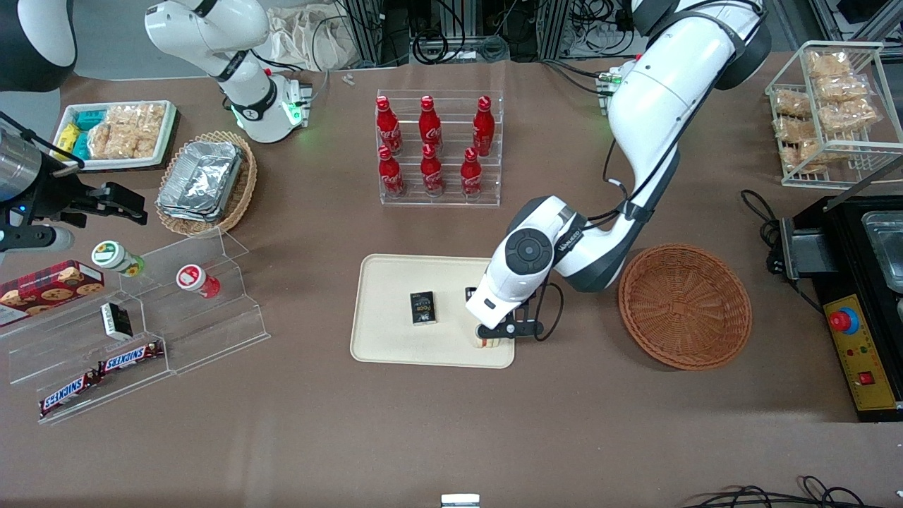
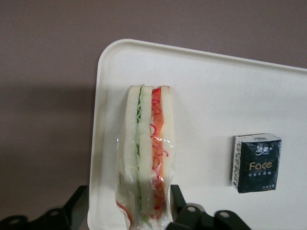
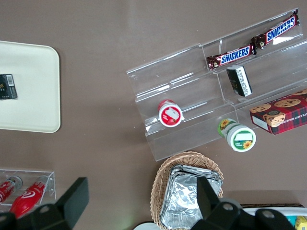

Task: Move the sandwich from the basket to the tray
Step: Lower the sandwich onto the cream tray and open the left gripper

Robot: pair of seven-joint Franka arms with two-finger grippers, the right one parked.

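Between the open fingers of the gripper [image 2: 144, 218]: sandwich [image 2: 146, 158], wrapped, standing on edge on the tray [image 2: 206, 86] near its rim, long axis running straight out from the jaws. Sits at the tray end nearest the empty basket [image 1: 684, 307], apart from the dark packet [image 2: 255, 163]. Probably just needs the gripper lifting away.

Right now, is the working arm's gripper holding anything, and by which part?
No: the gripper has let go of the sandwich on the tray, fingers open around its two bread faces at one end.

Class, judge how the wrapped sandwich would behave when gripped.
Sandwich between the gripper fingers on the tray: probably soft, since it is white bread. Its clear film looks slippery. Standing on a narrow edge, it may tip now that it is released.
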